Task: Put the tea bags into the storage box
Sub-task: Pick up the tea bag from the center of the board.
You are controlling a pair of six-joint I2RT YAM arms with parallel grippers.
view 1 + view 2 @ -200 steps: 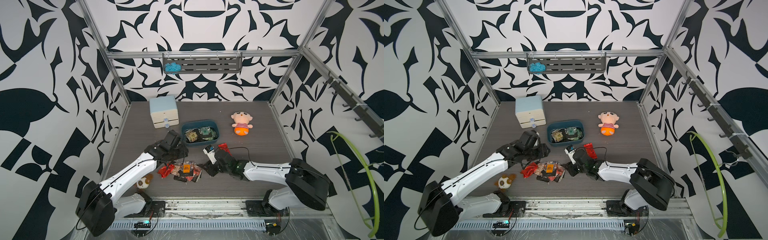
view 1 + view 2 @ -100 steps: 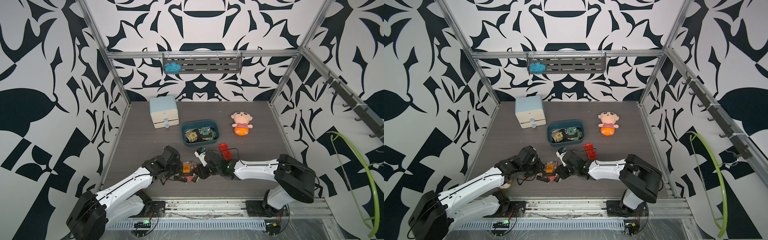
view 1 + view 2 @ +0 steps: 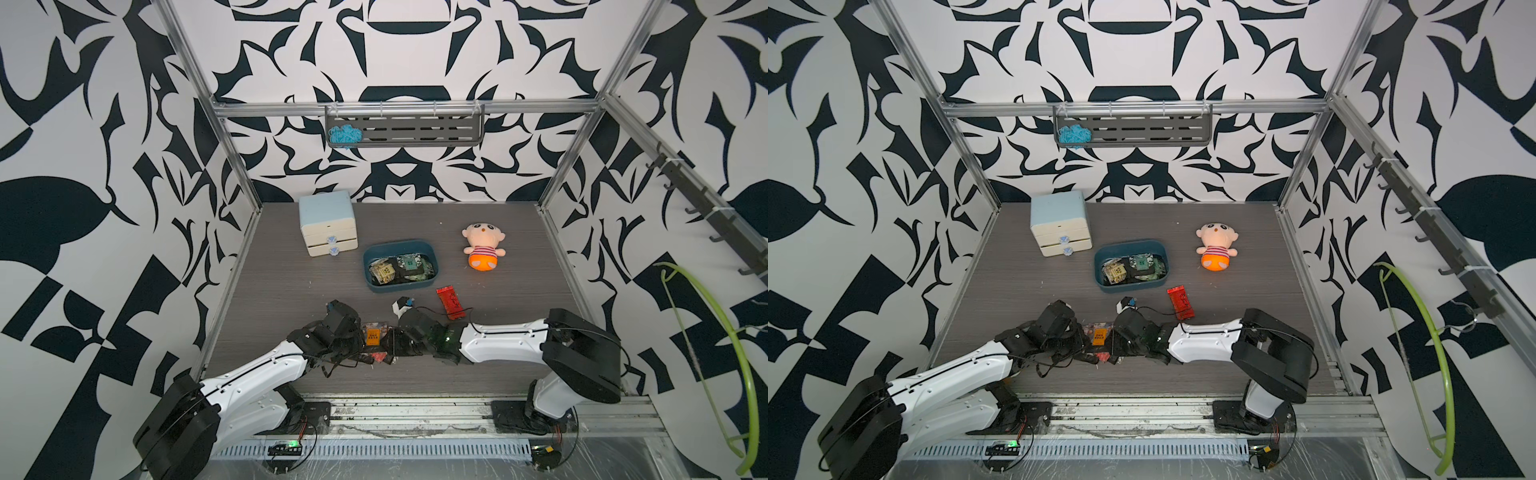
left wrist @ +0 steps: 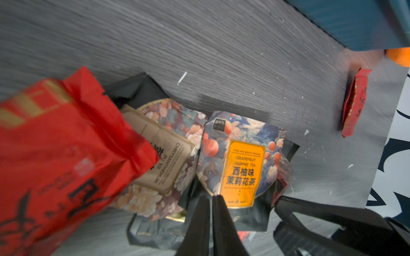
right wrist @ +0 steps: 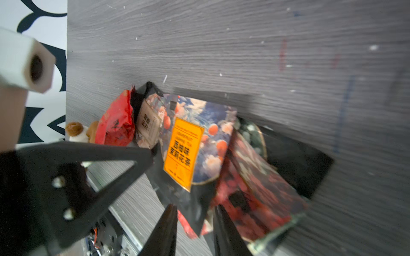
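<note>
Left arm and right arm wore white shells, black joints, thin black cables. Left gripper, right gripper had black tapered fingers.

At the front of the grey wood-grain table, a heap of crinkly foil tea bags; behind-right, a lone red foil sachet; farther back, a shallow teal plastic storage box holding more; behind-left of it, a blue-and-cream drawer cabinet; right, a plush doll.
</note>
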